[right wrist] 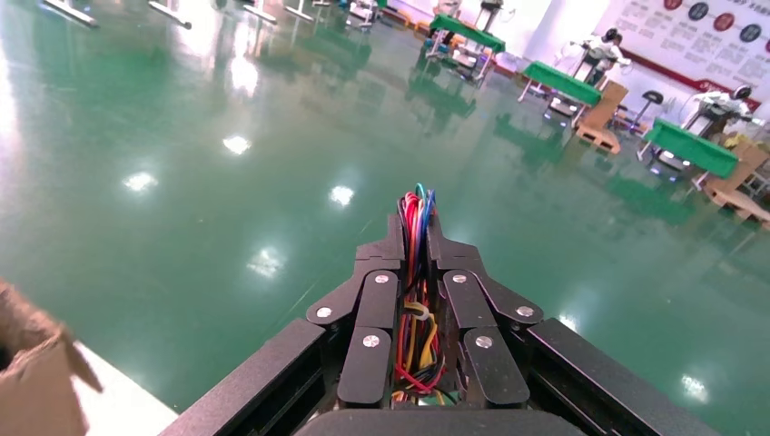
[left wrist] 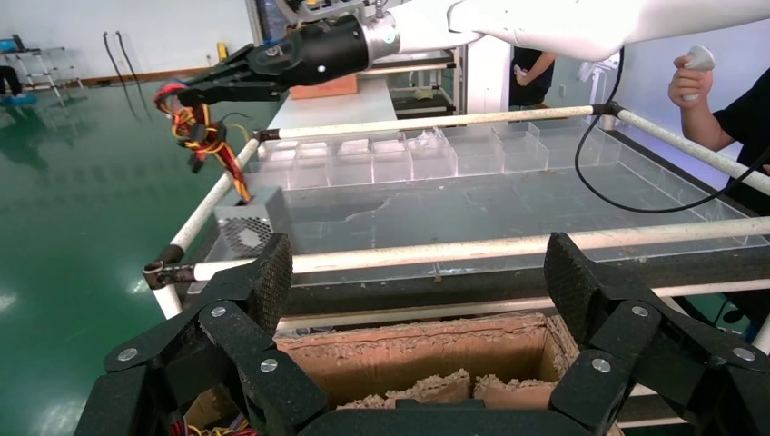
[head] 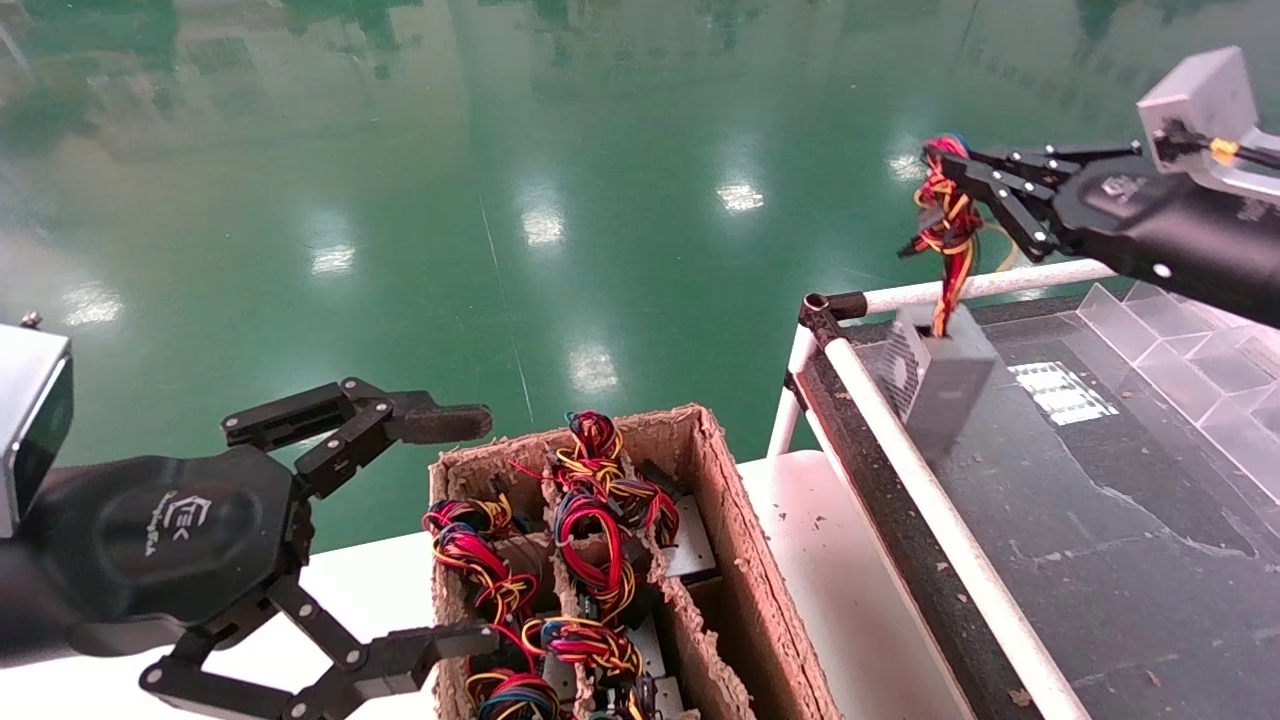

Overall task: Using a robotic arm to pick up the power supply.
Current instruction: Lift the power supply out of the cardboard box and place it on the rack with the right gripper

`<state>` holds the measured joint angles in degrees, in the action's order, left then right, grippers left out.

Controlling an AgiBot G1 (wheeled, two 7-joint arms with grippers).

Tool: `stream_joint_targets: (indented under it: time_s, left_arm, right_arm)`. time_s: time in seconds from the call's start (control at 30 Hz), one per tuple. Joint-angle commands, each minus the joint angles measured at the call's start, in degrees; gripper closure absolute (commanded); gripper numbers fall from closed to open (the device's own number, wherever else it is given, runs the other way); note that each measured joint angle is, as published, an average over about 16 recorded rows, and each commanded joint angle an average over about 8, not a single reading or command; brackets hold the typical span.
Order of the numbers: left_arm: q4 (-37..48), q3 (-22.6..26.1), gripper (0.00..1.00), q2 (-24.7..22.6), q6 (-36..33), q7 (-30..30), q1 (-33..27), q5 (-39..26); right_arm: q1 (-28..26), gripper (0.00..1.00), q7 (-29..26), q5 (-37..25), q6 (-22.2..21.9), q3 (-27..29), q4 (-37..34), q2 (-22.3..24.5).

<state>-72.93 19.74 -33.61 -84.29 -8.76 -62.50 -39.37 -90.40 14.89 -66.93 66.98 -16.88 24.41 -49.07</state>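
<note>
The power supply (head: 935,375), a small grey metal box with a mesh face, hangs by its red, yellow and black wire bundle (head: 945,225) at the far left corner of the black table (head: 1100,520). I cannot tell whether it touches the surface. My right gripper (head: 945,165) is shut on the top of that bundle, and the wires (right wrist: 416,300) run between its fingers in the right wrist view. From the left wrist view, the power supply (left wrist: 250,227) shows beneath the right gripper (left wrist: 195,91). My left gripper (head: 465,530) stands open beside the cardboard box, holding nothing.
A brown cardboard box (head: 720,500) on the white bench holds several other wire-bundled units (head: 590,520). White rails (head: 940,520) frame the black table, with clear plastic dividers (head: 1180,330) along its right side. A person (left wrist: 726,91) stands beyond the table.
</note>
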Motion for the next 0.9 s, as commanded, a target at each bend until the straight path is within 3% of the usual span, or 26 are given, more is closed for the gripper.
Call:
stream_joint_targets:
  time_s: [0.03,0.9]
  left_arm:
    - [0.0,0.0,0.00,0.0,0.0,0.0,0.0,0.0]
    - [0.0,0.0,0.00,0.0,0.0,0.0,0.0,0.0]
  right_arm:
    - [-0.8,1.00,0.4,-0.2,-0.5,-0.1,-0.9,-1.0]
    - [-8.9,1.00,10.3,-3.4,-8.2,-1.6,-14.4,-9.5]
